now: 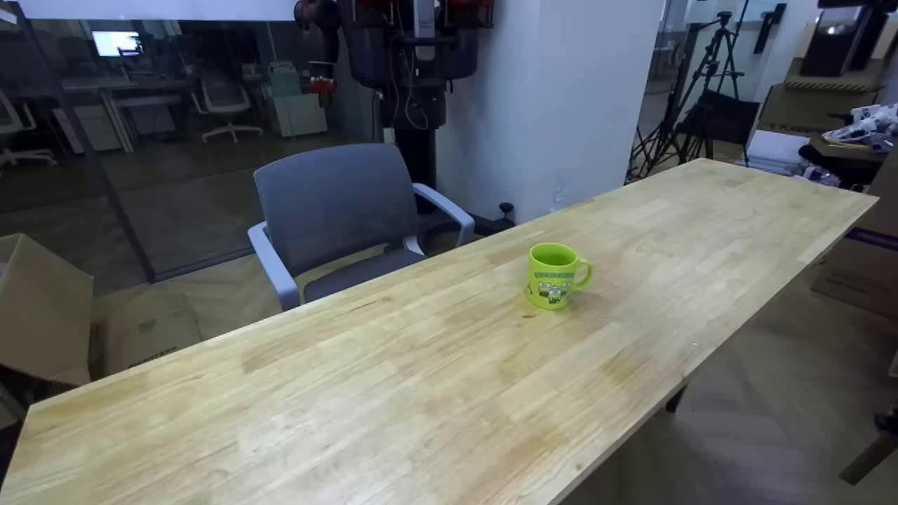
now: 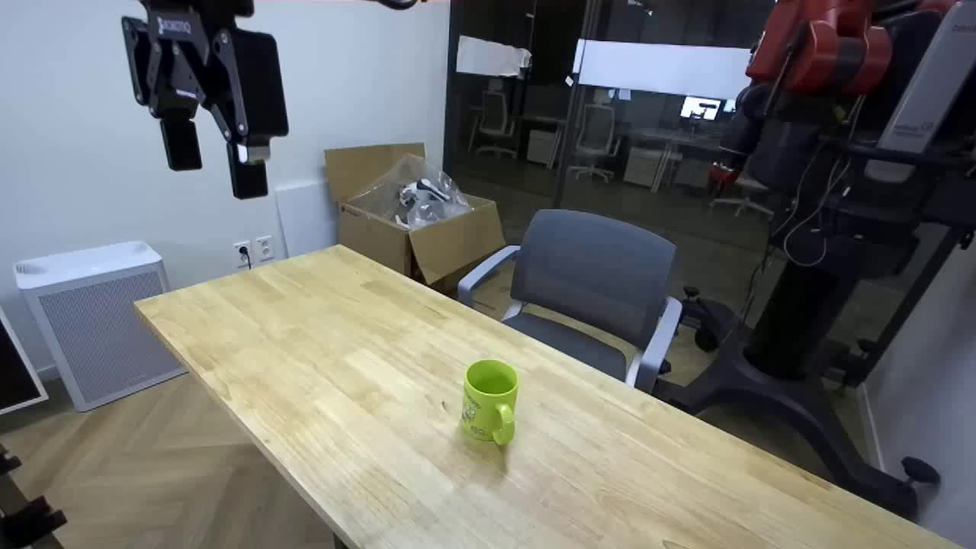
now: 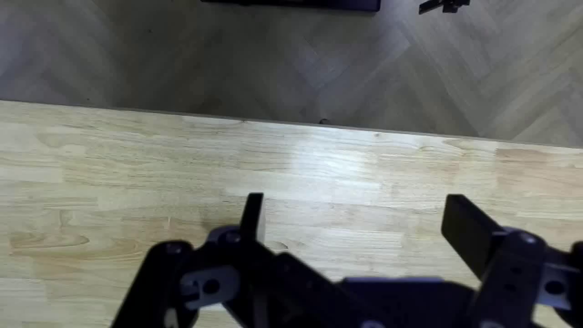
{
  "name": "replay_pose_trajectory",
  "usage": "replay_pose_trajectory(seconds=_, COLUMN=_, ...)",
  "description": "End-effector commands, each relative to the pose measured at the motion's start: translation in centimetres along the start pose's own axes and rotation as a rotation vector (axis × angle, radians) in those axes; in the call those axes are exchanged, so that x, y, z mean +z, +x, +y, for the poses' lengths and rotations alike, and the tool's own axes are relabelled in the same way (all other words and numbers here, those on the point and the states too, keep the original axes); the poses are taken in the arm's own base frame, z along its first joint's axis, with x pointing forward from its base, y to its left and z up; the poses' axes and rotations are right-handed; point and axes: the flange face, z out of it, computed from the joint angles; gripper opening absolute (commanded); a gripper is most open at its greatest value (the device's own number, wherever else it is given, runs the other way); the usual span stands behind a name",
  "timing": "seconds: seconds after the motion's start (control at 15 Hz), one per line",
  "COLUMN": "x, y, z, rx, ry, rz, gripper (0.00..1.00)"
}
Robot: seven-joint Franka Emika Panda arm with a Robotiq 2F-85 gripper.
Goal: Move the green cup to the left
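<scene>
The green cup [image 1: 549,282] stands upright on the wooden table [image 1: 365,407]; its handle points right in this exterior view. In an exterior view the green cup [image 2: 482,402] also stands upright, with its handle toward the camera. My gripper [image 2: 216,164] hangs high in the upper left of that view, well apart from the cup, fingers pointing down. In the wrist view my gripper [image 3: 353,205] has its two fingers wide apart with only table top [image 3: 136,187] showing between them. The cup is out of the wrist view.
A grey chair [image 1: 337,203] stands at the table's long side and also shows in an exterior view [image 2: 595,267]. A dark robot with red parts [image 2: 823,61] stands behind it. An open cardboard box [image 2: 381,236] and a white air purifier [image 2: 107,320] stand beyond the table's end.
</scene>
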Motion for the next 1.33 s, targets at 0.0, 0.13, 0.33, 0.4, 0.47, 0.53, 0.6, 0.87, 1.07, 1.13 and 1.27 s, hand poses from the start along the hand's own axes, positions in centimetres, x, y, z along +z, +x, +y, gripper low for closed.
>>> replay_pose_trajectory(seconds=0.0, x=0.0, y=0.0, z=0.0, rx=0.000, ry=0.000, rz=-0.001, gripper=1.00)
replay_pose_trajectory(seconds=0.13, x=0.0, y=0.0, z=0.0, rx=0.000, ry=0.000, rz=-0.001, gripper=1.00)
replay_pose_trajectory(seconds=0.33, x=0.0, y=0.0, z=0.0, rx=0.000, ry=0.000, rz=-0.001, gripper=1.00)
replay_pose_trajectory(seconds=0.4, x=0.0, y=0.0, z=0.0, rx=0.000, ry=0.000, rz=-0.001, gripper=1.00)
replay_pose_trajectory(seconds=0.47, x=0.0, y=0.0, z=0.0, rx=0.000, ry=0.000, rz=-0.001, gripper=1.00)
replay_pose_trajectory(seconds=0.53, x=0.0, y=0.0, z=0.0, rx=0.000, ry=0.000, rz=-0.001, gripper=1.00)
replay_pose_trajectory(seconds=0.6, x=0.0, y=0.0, z=0.0, rx=0.000, ry=0.000, rz=-0.001, gripper=1.00)
replay_pose_trajectory(seconds=0.87, x=0.0, y=0.0, z=0.0, rx=0.000, ry=0.000, rz=-0.001, gripper=1.00)
replay_pose_trajectory(seconds=1.07, x=-0.1, y=0.3, z=-0.2, rx=0.002, ry=-0.008, rz=0.044, gripper=1.00)
replay_pose_trajectory(seconds=1.13, x=0.2, y=1.0, z=0.0, rx=0.015, ry=-0.018, rz=0.072, gripper=1.00)
replay_pose_trajectory(seconds=1.27, x=1.1, y=3.0, z=0.7, rx=0.012, ry=-0.044, rz=0.126, gripper=1.00)
